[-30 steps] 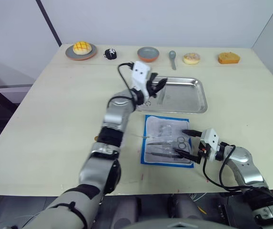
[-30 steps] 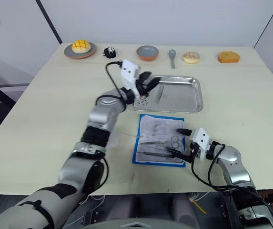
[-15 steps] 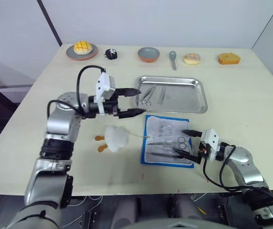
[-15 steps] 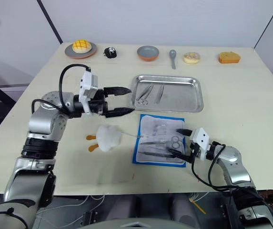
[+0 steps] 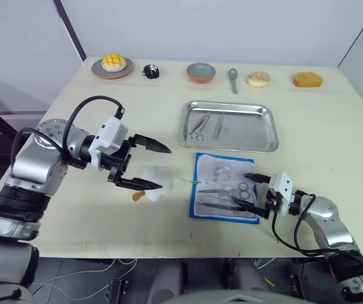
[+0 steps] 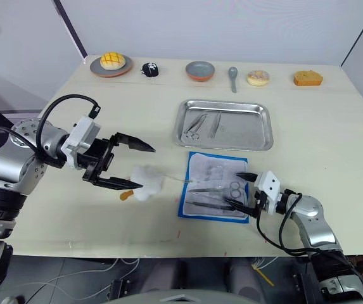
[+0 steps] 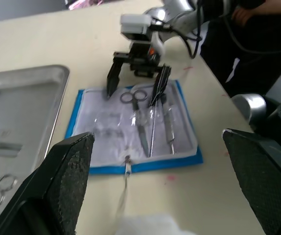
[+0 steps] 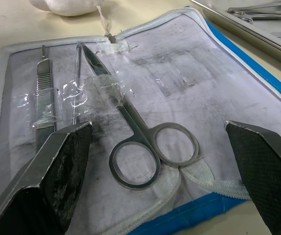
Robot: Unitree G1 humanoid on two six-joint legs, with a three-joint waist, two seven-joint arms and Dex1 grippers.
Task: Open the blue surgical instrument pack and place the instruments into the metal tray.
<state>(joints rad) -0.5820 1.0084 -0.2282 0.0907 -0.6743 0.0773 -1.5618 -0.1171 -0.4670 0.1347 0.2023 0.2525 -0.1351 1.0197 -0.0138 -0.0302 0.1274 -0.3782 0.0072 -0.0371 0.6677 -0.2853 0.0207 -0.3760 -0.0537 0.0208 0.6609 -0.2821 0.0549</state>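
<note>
Scissors [image 8: 135,134] lie just ahead of my gaping, empty right gripper [image 5: 249,192], blades pointing away, rings nearest; left gripper [image 5: 151,166] open, farther.

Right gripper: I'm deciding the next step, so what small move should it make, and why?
Probably lower the right gripper and close on the ring-handled scissors. Its jaws are open, straddling the rings, and the scissors lie in the opened blue pack, not the metal tray.

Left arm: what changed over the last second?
The left hand pulled back from over the tray to the robot's left, open, now by the white plush toy. The right hand stayed open at the opened pack; two tools stay in the tray.
</note>
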